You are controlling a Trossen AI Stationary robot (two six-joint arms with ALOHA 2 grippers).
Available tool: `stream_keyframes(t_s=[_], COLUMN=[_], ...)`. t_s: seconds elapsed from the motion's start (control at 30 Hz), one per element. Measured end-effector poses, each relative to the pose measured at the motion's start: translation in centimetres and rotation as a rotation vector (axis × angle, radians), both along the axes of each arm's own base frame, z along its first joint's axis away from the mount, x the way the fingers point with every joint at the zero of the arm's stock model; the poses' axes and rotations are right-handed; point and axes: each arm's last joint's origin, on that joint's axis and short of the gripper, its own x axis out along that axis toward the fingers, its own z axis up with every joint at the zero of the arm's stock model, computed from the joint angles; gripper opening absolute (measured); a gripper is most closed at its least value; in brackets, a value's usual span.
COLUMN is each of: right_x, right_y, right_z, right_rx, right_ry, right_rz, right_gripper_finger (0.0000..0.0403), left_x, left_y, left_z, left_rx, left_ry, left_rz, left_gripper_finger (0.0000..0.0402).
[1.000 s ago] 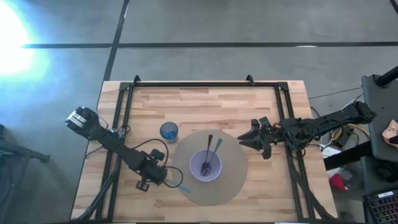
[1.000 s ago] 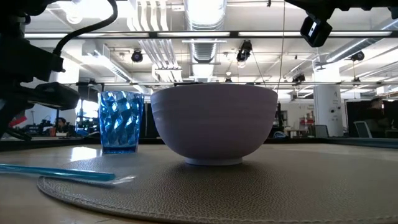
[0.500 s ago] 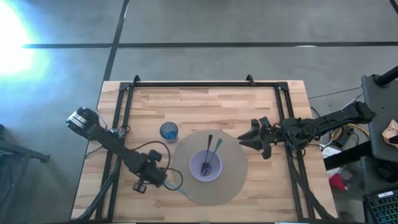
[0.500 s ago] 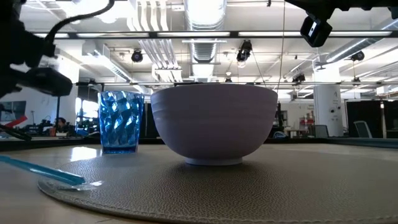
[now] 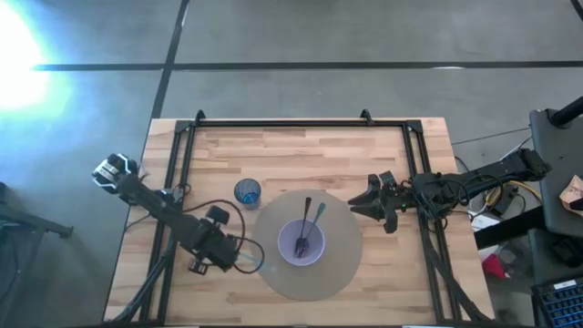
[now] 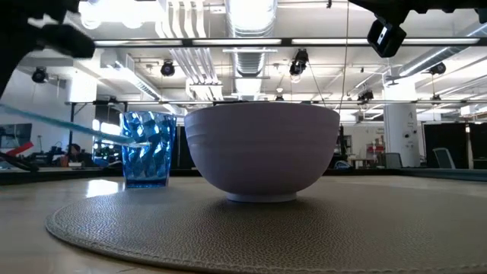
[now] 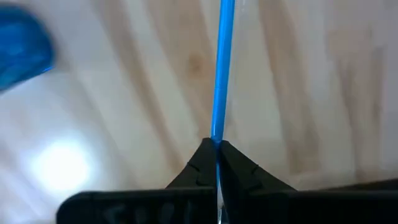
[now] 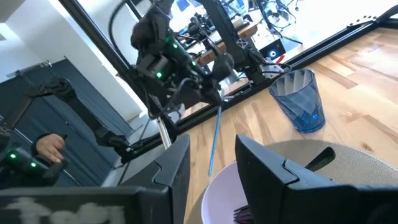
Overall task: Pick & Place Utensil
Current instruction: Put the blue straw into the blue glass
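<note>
Since a second ago you lifted the blue utensil (image 7: 222, 74) off the mat (image 5: 342, 264); your left gripper (image 5: 239, 260) pinched it above the worktop (image 5: 301, 150). Two utensils (image 5: 307, 228) sat in the bowl (image 5: 301, 242), beside the cup (image 5: 248, 192). Your right gripper (image 5: 362, 201) waited, spread.

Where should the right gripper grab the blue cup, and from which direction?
Take the blue cup by its rim wall, coming straight down from above. It stands upright, mouth open, just off the round mat, and the bowl beside it crowds a sideways approach.
</note>
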Motion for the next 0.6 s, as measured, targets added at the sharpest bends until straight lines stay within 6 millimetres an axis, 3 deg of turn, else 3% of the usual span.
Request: stream_keyframes(t_s=[0.37, 0.6], right_x=[0.0, 0.0], right_y=[0.0, 0.0], right_z=[0.0, 0.0], right_rx=[-0.007, -0.007], right_ry=[-0.001, 0.000], right_rz=[0.001, 0.001], right_gripper_finger=[0.0123, 0.0123], left_x=[-0.3, -0.1], left_y=[0.9, 1.1], left_z=[5.9, 7.7], left_rx=[0.195, 0.250], left_ry=[-0.040, -0.158], left_rz=[0.000, -0.049], left_gripper_finger=[0.0000, 0.0000])
